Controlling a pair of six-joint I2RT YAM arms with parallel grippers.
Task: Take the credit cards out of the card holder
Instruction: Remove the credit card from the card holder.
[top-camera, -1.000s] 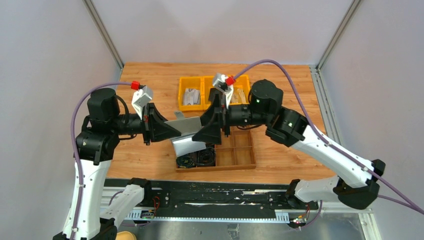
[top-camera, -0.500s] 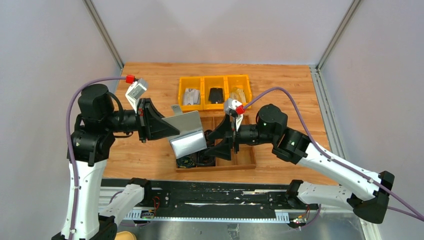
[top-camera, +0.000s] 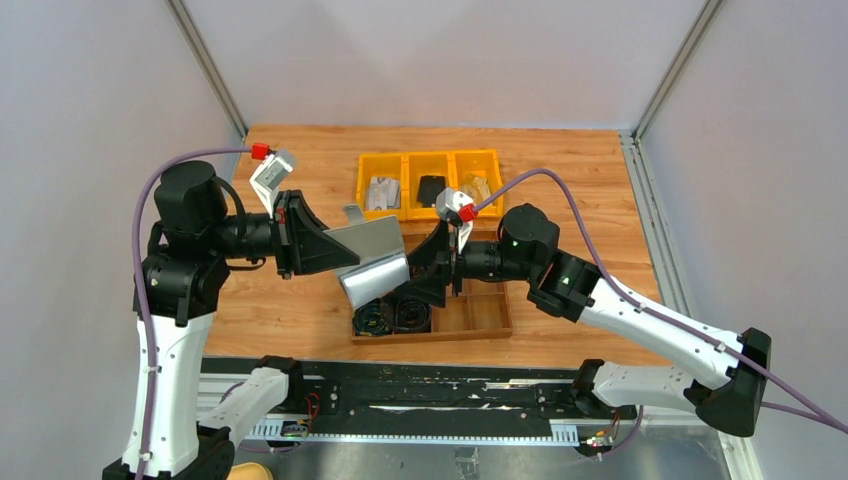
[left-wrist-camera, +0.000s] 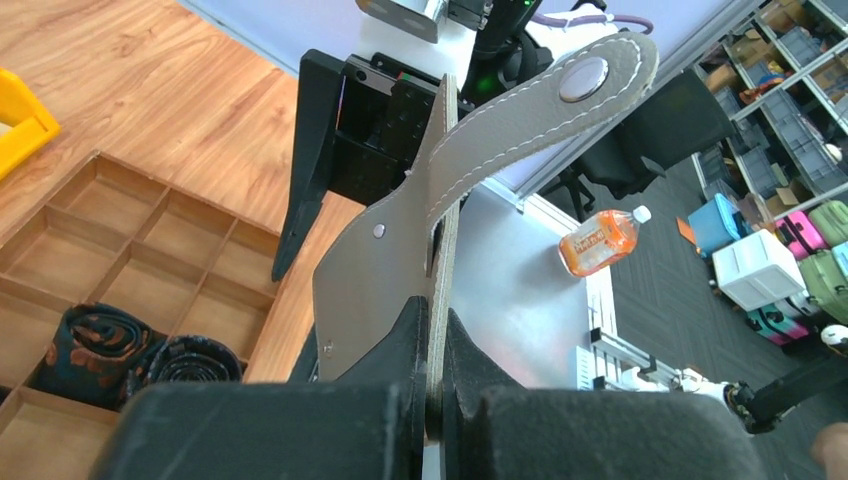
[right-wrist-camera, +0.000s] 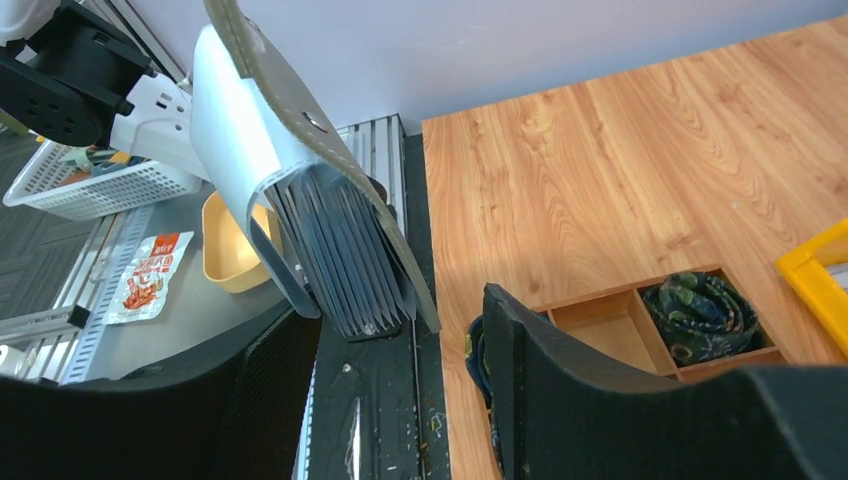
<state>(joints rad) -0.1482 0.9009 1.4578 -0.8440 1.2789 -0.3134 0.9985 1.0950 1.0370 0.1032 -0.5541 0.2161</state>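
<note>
Card holder (right-wrist-camera: 330, 150) open, credit cards (right-wrist-camera: 345, 270) inside

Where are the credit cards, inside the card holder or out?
Inside. The right wrist view shows the credit cards stacked between the flaps of the card holder; the open right gripper holds none.

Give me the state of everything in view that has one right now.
card holder, unsnapped, hanging open, held in the air.
credit cards, stacked in the holder's slots, edges showing.
left gripper, shut on the card holder.
right gripper, open, beside the holder, gripping nothing.
wooden tray, lying flat below the holder, untouched.
</note>
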